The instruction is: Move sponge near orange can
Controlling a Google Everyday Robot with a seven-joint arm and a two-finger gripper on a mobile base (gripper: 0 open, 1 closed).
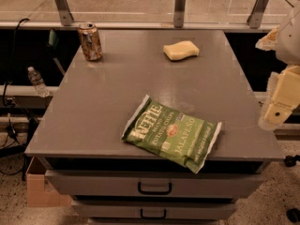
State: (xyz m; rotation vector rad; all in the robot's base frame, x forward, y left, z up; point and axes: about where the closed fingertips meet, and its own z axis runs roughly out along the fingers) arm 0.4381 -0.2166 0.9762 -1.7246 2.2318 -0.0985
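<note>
Desk: grey flat top (117, 93) filling the middle of the frame, with two drawers with dark handles (154, 188) showing along the bottom.
Room: speckled floor below; a metal rail with slanted uprights (178, 6) runs across the top of the frame behind the desk. A clear water bottle (36, 81) stands at the left edge, and a cardboard box (40, 186) sits on the floor at lower left.
Sponge (181, 50): pale yellow soft block with rounded corners and a slightly pinched waist, lying flat on the desk at upper centre-right, close to the far edge.
Orange can (90, 41): upright at the desk's upper left corner, orange-brown and white sides, silver top; well apart from the sponge.
Chip bag (171, 132): green, flat at lower centre, one corner hanging over the front edge.
Claw (274, 116): cream-coloured, at the right edge of the frame beside the desk's right side, well apart from the sponge; it is wide open.
</note>
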